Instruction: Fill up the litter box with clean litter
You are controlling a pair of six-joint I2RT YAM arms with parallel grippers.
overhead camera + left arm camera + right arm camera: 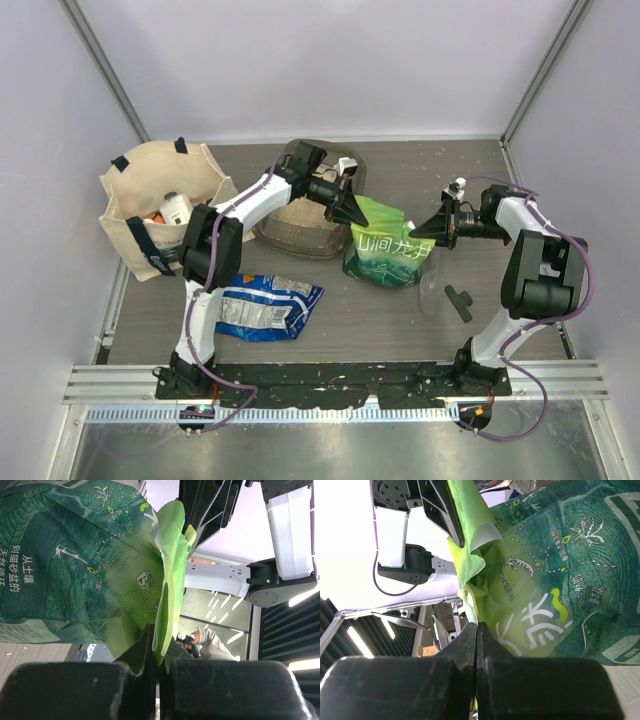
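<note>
The green bag (385,252) stands upright near the middle of the surface (380,325), with white characters across its front. Both claws pinch its top edge.

The left claw (358,212) comes in from the bag's left and is clamped on the top left corner. Its wrist view shows the 2 black fingers (135,655) pressed together, with the bag's (75,570) lime-green lip caught between them.

The right claw (430,230) comes in from the bag's right and is likewise closed on the top right corner. In its wrist view the fingers (462,640) meet on a fold of the same lime-green edge of the bag (560,580). A white inner flap curls out along that edge. Whether the mouth is sealed cannot be told.

The litter box (300,238) lies just behind and to the left of the bag, its near corner close to the bag's left side. The left arm (250,205) crosses above it, and beige litter lies inside.

The tote (130,190) stands further left of the bag, beyond the litter box, with a white bottle (176,208) showing in its mouth. The blue packet (268,305) lies flat in front and to the left of the bag. A small black piece (460,301) lies in front and to the right of the bag. Something clear sits between it and the bag, too faint to name.
</note>
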